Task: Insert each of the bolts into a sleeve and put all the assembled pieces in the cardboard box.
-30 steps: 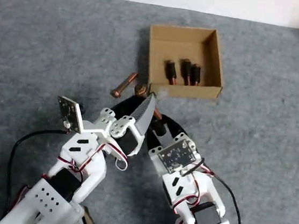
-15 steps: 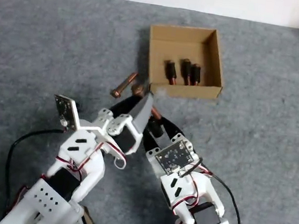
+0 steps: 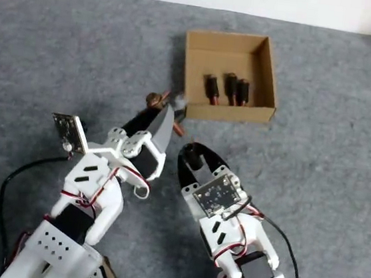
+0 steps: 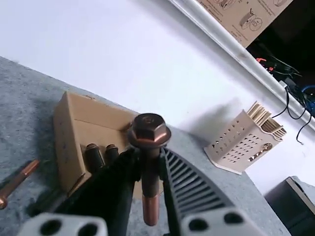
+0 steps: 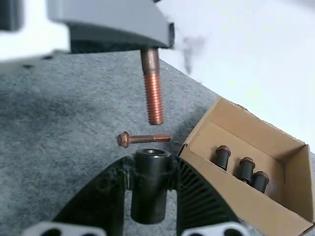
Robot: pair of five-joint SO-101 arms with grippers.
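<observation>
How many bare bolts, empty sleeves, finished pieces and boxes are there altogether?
Bare bolts: 2, the held bolt and the loose bolt
Empty sleeves: 2
Assembled pieces: 3
Cardboard box: 1
Total: 8

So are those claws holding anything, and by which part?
The left gripper holds a copper bolt by its shank, just under the head; the right gripper holds a black sleeve by its sides.

A grey carpeted table (image 3: 329, 169) carries the cardboard box (image 3: 229, 110) (open on top), one loose bolt (image 5: 143, 139) and one empty sleeve.
</observation>
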